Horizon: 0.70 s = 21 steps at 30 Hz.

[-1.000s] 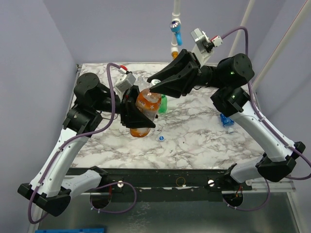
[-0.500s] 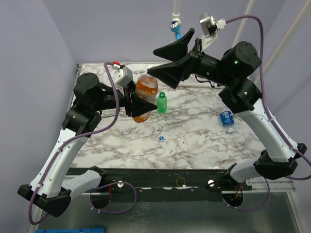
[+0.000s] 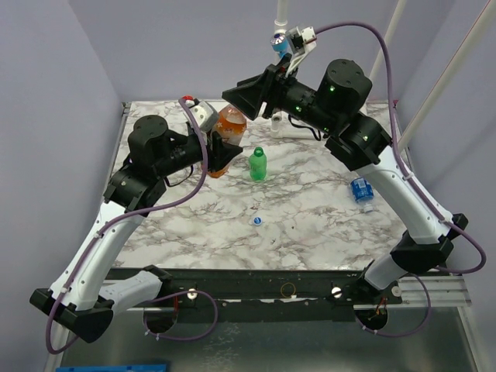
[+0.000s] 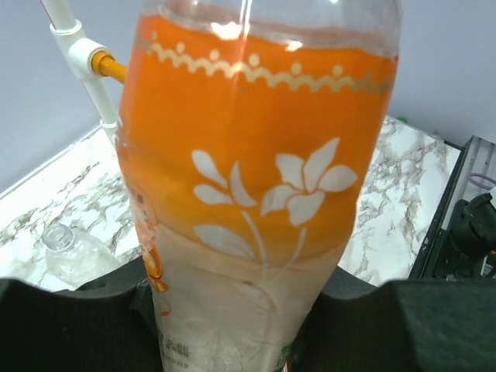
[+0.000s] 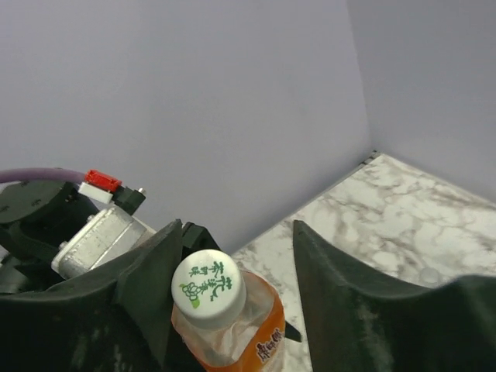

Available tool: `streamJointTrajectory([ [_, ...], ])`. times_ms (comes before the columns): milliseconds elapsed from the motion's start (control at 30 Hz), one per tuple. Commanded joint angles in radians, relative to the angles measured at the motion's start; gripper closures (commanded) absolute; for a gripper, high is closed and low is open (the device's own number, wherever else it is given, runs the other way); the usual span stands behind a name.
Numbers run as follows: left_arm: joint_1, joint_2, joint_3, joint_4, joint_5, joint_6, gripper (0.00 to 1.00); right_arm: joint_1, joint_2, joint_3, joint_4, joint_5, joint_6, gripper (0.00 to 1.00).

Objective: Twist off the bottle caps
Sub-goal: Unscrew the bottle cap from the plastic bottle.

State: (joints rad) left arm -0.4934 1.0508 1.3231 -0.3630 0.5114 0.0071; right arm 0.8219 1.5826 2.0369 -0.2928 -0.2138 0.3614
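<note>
You had the left gripper clamped on the orange bottle and the right gripper open with the cap between its fingers, so the next move looked like close and twist.

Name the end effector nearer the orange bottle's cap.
Right: the right end effector is open, flanking the cap; the left end effector clamps the orange bottle lower down its body.

Black joints, white link shells, looping purple cables; green lights on right elbow; black wedge-shaped fingers.
</note>
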Motion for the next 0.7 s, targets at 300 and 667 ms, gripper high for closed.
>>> streamJointTrajectory([
  [300,-0.008,-0.013,0.007,-0.02,0.04,-0.002,1.0,0.006,-0.054,-0.078,0.097,-0.039,0.021,0.99],
  [667,-0.008,0.002,0.067,0.17,0.736,-0.489,1.0,-0.007,-0.171,-0.249,0.364,-0.684,0.017,0.99],
])
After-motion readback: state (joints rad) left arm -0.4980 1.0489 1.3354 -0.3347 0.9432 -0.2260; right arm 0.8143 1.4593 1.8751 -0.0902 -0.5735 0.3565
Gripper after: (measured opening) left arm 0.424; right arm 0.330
